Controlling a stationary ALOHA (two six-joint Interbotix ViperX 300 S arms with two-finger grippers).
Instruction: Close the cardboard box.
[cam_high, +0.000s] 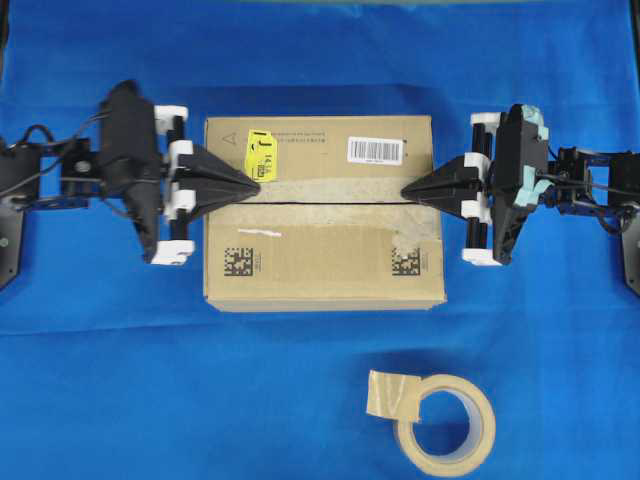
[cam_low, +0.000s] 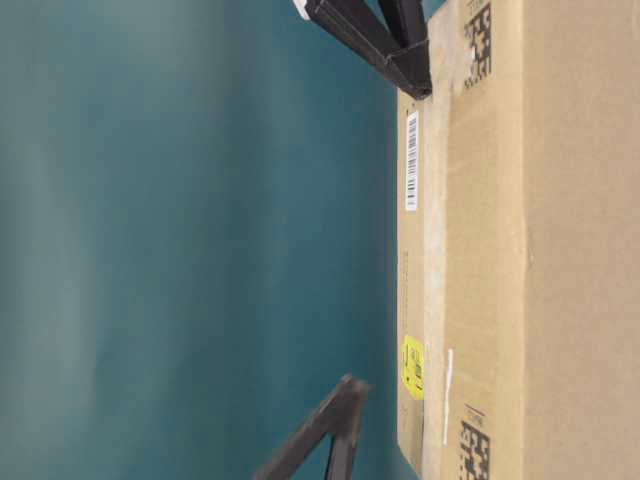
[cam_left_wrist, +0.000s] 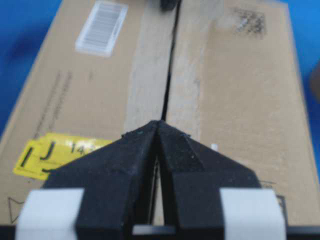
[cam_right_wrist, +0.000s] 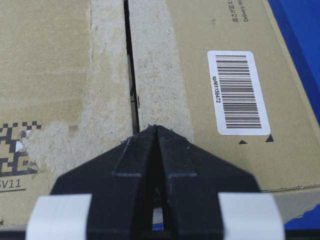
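Here the cardboard box is sitting mid-bench on the blue bench, its top flaps lying flat and meeting along a narrow seam. The left end effector and right end effector are both pinched closed, empty, tips resting over opposite ends of that seam. A tape roll is lying nearby.

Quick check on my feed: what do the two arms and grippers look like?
Both arms are black with black cables. The left gripper and right gripper have black wedge-shaped fingers tapering to points, on white mounts. The right wrist carries a teal part.
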